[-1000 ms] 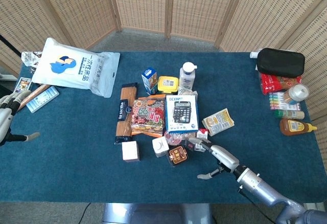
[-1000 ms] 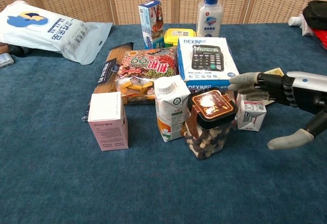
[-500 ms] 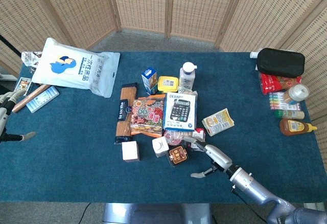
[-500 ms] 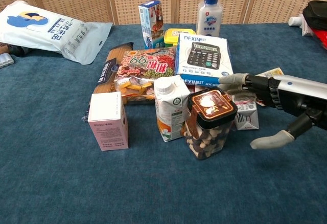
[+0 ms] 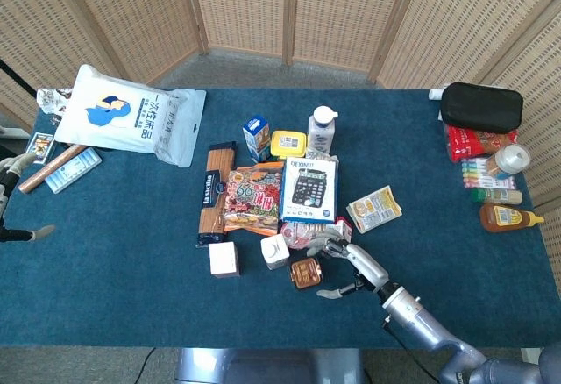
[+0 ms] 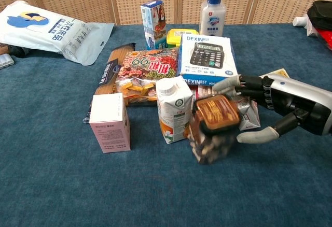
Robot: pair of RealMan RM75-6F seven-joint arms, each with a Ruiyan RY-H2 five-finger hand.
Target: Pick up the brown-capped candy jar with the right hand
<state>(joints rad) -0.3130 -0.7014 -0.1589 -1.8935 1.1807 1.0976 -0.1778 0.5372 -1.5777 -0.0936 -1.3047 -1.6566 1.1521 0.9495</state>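
Note:
The candy jar [image 6: 213, 126] has a brown lid and stands in front of the pile, blurred and leaning left in the chest view. From the head view the jar [image 5: 305, 272] lies near the table's front edge. My right hand [image 6: 270, 108] reaches in from the right. Its fingers [image 6: 231, 84] stretch behind the lid and the thumb [image 6: 254, 135] lies close to the jar's right side. Whether the grip has closed is unclear; the fingers are still spread. The right hand [image 5: 355, 270] sits just right of the jar. My left hand [image 5: 10, 200] hangs open at the far left edge.
A milk carton [image 6: 174, 108] stands touching the jar's left side, with a pink box [image 6: 109, 121] further left. A small carton [image 6: 250, 115] sits behind the jar under my fingers. A calculator box [image 6: 207, 56] and a snack bag [image 6: 148, 64] lie behind.
My right hand has slid left until its fingers and thumb bracket the jar. The jar has tipped and blurred. The left hand has drifted a little further out of frame.

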